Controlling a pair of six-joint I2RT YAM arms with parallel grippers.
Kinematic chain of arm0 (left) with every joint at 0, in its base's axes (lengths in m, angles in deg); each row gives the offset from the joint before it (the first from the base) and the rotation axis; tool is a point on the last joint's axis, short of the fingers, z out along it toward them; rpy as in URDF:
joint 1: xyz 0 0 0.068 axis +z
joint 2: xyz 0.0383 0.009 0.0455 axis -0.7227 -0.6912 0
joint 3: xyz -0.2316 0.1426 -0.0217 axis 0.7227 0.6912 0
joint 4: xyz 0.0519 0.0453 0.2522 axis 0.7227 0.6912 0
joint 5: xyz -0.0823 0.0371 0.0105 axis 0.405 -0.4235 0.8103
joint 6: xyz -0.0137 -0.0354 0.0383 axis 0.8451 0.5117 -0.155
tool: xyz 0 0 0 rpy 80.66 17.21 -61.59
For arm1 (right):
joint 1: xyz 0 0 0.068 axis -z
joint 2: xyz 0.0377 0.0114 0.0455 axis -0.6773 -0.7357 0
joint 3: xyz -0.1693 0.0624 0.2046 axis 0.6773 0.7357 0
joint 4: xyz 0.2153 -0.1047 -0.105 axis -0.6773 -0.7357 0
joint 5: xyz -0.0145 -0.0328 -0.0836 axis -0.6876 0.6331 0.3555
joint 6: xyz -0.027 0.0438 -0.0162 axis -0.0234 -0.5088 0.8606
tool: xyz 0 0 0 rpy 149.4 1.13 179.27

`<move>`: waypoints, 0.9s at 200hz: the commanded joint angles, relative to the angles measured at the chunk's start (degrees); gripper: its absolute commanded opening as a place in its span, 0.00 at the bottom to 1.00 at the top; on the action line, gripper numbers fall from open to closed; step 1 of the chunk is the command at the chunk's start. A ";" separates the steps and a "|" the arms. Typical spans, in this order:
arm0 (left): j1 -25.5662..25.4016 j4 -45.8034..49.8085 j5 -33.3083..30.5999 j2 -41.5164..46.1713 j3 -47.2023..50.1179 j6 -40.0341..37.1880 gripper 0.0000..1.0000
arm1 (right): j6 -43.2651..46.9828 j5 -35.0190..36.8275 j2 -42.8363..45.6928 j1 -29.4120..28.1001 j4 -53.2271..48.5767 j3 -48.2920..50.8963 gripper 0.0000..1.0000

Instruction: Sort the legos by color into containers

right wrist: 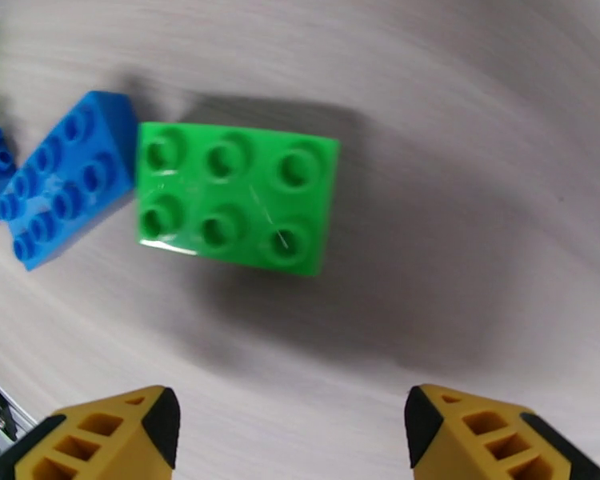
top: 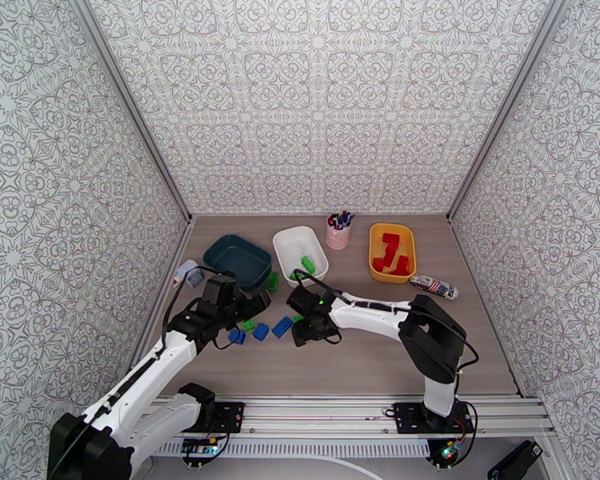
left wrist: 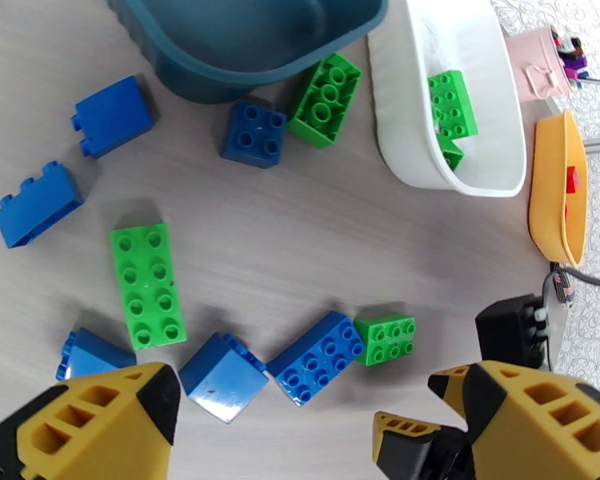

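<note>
R fingers (right wrist: 108, 430) apart above green lego (right wrist: 236, 200), blue lego (right wrist: 64, 186) just beside

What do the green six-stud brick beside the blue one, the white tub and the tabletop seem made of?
Green brick: hard moulded plastic, glossy; glints and fine scratches show on its studded top. White tub: plastic, smooth with a soft sheen and rounded rim. Tabletop: matte grey wood-grain, probably laminate rather than solid wood, but uncertain.
</note>
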 commanded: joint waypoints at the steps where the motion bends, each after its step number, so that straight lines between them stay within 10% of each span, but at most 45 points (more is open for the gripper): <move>1: 1.33 1.66 0.23 1.01 1.18 0.36 0.99 | -2.28 1.57 -0.93 -0.14 2.50 0.58 0.78; 180: 4.98 1.18 2.57 2.40 3.22 -0.68 0.99 | 0.03 2.90 -11.24 3.43 -0.96 -12.41 0.54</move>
